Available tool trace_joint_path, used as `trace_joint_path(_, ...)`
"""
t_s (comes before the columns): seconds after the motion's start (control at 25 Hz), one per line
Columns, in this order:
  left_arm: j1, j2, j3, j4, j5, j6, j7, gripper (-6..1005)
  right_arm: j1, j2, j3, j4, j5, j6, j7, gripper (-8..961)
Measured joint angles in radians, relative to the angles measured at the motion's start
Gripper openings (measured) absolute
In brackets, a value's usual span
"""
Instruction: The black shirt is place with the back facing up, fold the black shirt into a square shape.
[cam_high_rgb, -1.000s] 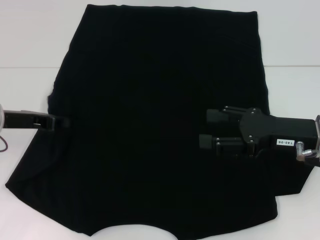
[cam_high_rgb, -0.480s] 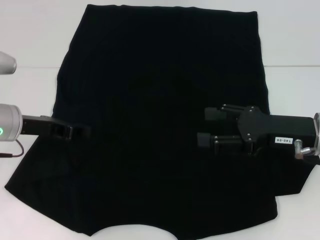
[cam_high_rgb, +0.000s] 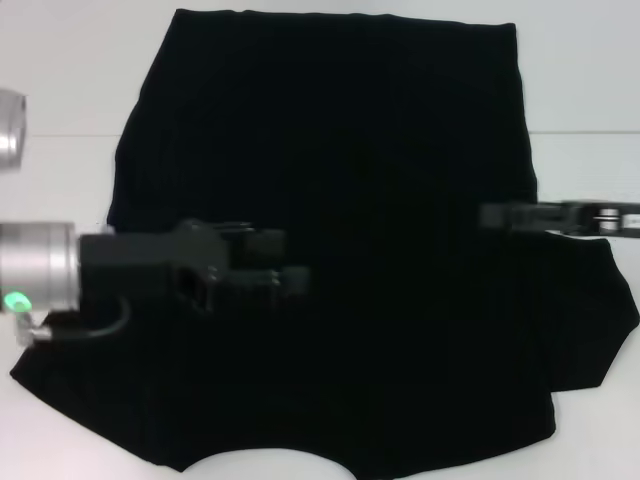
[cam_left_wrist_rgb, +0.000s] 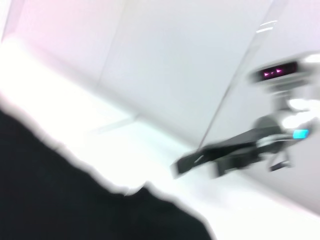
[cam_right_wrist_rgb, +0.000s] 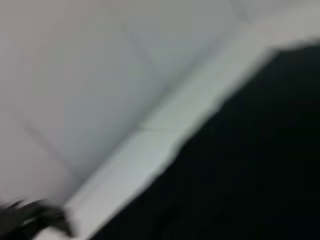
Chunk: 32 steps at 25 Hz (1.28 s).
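Observation:
The black shirt (cam_high_rgb: 380, 150) lies spread flat on the white table (cam_high_rgb: 60, 90), plain side up, collar curve nearest me. One sleeve (cam_high_rgb: 600, 320) sticks out at the right. My left gripper (cam_high_rgb: 285, 262) reaches in from the left above the shirt's middle-left, its two fingers apart and holding nothing. My right gripper (cam_high_rgb: 492, 216) shows edge-on as a thin bar over the shirt's right side. The left wrist view shows the shirt's edge (cam_left_wrist_rgb: 60, 200) and the right gripper (cam_left_wrist_rgb: 220, 155) farther off. In the right wrist view, the shirt (cam_right_wrist_rgb: 250, 165) meets the table.
Bare white table surface (cam_high_rgb: 590, 90) surrounds the shirt on the left, right and far sides. A silver part of the left arm (cam_high_rgb: 10, 128) shows at the left edge. A cable (cam_high_rgb: 90, 328) loops under the left wrist.
The left gripper has swung in from the shirt's left edge to over its middle-left. The right gripper has turned edge-on and drawn back toward the right.

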Motion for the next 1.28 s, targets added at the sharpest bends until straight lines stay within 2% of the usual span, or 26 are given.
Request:
trace_joint_path(0.12,0.02,-0.029,0.0,-0.067,-0.053,-0.004,0.188,646,-0.013,-0.047,-0.001,-0.03,-0.084,-0.001,0.206,883)
trace_joint_path(0.16,0.02,-0.029,0.0,-0.067,-0.053,-0.004,0.188,691,-0.022,-0.058,0.0,-0.056,-0.122,-0.015,0.27,883)
trace_joint_path(0.28,0.029,-0.053,0.007,-0.123,-0.055,-0.03,0.346,827,-0.047,-0.073,0.006,-0.135,-0.215,-0.056,0.394,884)
trace_joint_path(0.44,0.029,-0.055,0.049,-0.143,-0.046,-0.045,0.397,914,-0.07,-0.087,0.022,-0.198,-0.328,-0.131,0.503,884)
trace_joint_path(0.76,0.034,-0.059,0.152,-0.145,-0.017,-0.077,0.505,936,-0.063,-0.091,0.072,-0.2,-0.507,-0.161,0.565,883)
trace_joint_path(0.96,0.024,-0.061,0.188,-0.144,0.003,-0.092,0.514,936,-0.045,-0.084,0.062,-0.172,-0.529,-0.124,0.582,870)
trace_joint_path(1.28,0.021,-0.062,0.192,-0.146,0.003,-0.115,0.512,936,-0.007,-0.086,0.035,-0.053,-0.533,-0.029,0.577,821)
